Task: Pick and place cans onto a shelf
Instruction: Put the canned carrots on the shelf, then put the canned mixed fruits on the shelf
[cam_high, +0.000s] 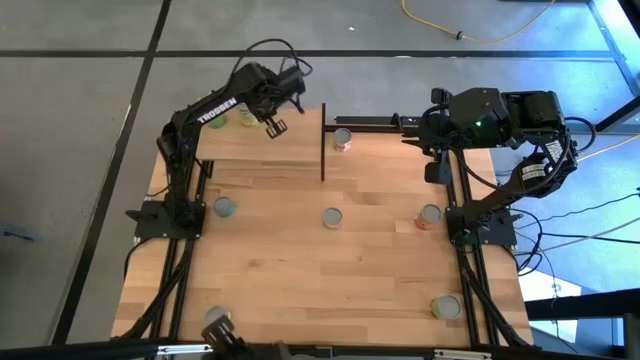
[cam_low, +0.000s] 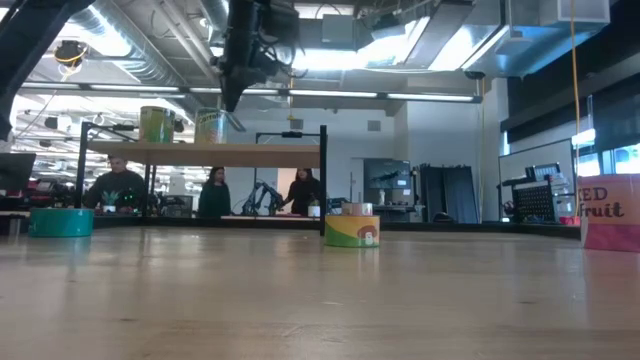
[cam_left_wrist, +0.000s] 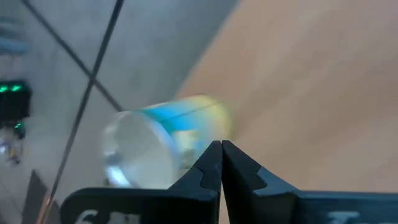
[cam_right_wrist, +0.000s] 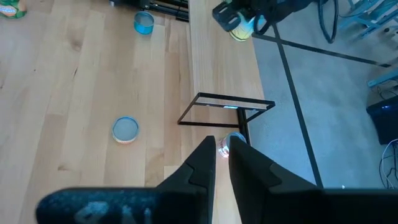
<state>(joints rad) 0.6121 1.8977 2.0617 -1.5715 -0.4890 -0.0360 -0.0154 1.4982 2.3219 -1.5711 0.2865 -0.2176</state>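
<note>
The shelf (cam_high: 262, 158) is a light-wood board on black posts at the table's far left, with a black upright panel (cam_high: 323, 140) at its right end. Two cans (cam_low: 155, 124) (cam_low: 211, 126) stand upright on it. My left gripper (cam_left_wrist: 221, 146) is shut with nothing between its fingers. It hangs just above and beside the right-hand can (cam_left_wrist: 163, 144), pointing steeply down. My right gripper (cam_right_wrist: 222, 148) waits high over the table's far right, its fingers a little apart and holding nothing. A further can (cam_high: 342, 138) stands on the table just right of the panel.
Loose cans stand on the tabletop: a teal one (cam_high: 224, 207), one at the centre (cam_high: 332, 217), a red one (cam_high: 428, 215), a green and yellow one (cam_high: 446, 306) near the front right, and one (cam_high: 215, 318) at the front left. People sit in the room beyond the table (cam_low: 215, 192).
</note>
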